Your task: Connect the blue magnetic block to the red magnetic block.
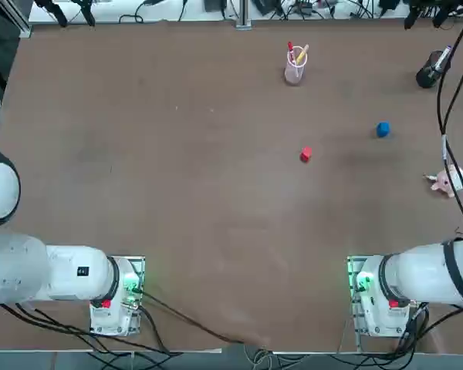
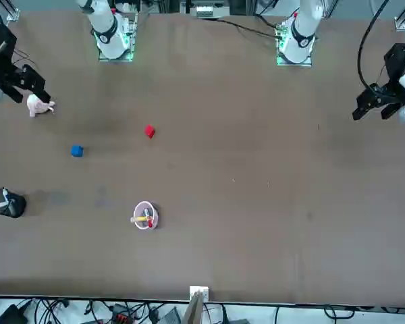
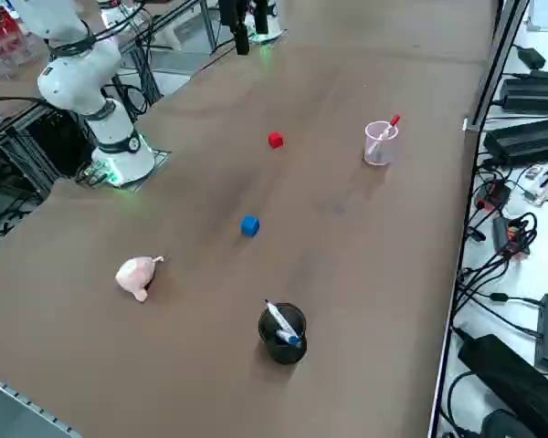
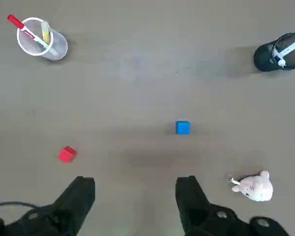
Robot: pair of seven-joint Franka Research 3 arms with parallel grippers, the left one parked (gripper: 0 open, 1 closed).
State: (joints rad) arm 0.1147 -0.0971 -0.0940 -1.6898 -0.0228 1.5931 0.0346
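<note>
The blue magnetic block [image 1: 383, 129] lies on the brown table toward the right side, also seen as blue block [image 4: 182, 128]. The red magnetic block [image 1: 305, 155] sits apart from it, nearer the table's middle, and shows as red block [image 4: 66, 154] in the wrist view. My right gripper [image 4: 135, 189] hangs high over the table's right half, open, with nothing between its fingers. In the wrist view the blue block lies just ahead of the fingers and the red one off to one side.
A pink cup [image 1: 295, 65] with markers stands at the far side. A black cup [image 1: 430, 72] with a pen stands at the far right. A small pink toy [image 1: 445, 183] lies near the right edge, far below my gripper and off to its right.
</note>
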